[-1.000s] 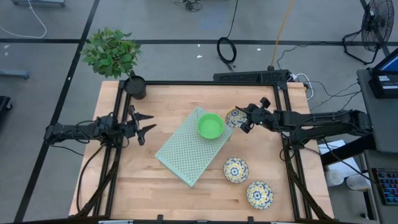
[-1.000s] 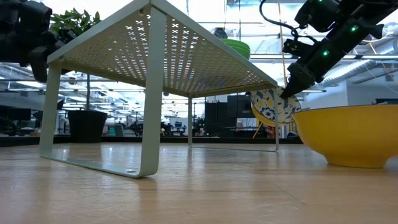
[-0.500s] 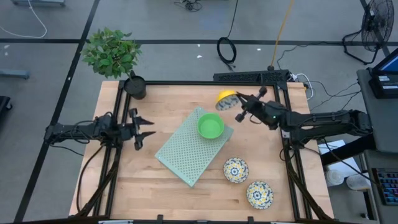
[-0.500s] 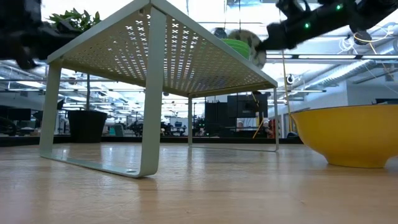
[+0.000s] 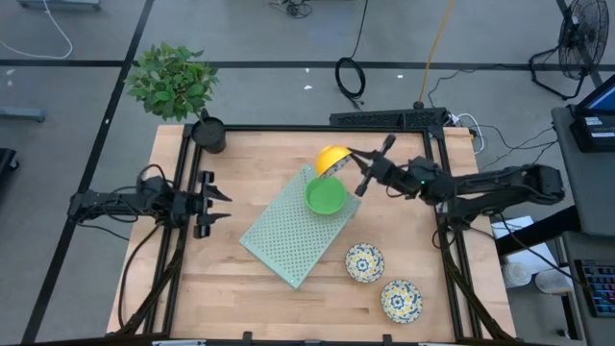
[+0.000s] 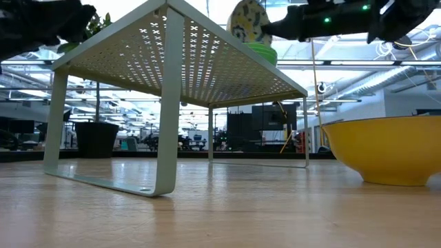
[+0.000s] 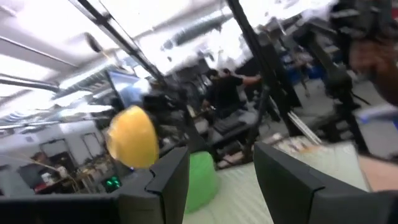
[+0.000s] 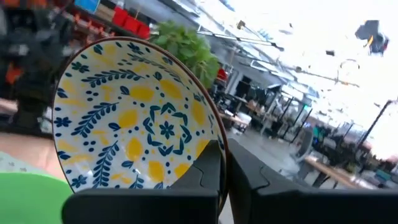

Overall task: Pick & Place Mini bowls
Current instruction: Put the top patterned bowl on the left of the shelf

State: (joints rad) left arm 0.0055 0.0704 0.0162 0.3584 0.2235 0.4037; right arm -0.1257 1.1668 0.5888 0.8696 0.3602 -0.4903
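Bowls: three floral point(image 5: 332, 160) point(image 5: 364, 261) point(image 5: 401, 300), one green point(image 5: 326, 195)
Right gripper point(image 5: 352, 165): clamped on a floral rim, tilted above the green
Left gripper point(image 5: 219, 204): fingers apart, idle

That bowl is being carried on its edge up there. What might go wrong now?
The right gripper pinches the floral bowl only by its rim, tilted almost on edge above the pale green perforated rack, so it might slip and drop. It hangs just over the green bowl already on the rack; lowered off-centre, it might knock that bowl. The left gripper waits apart, open.
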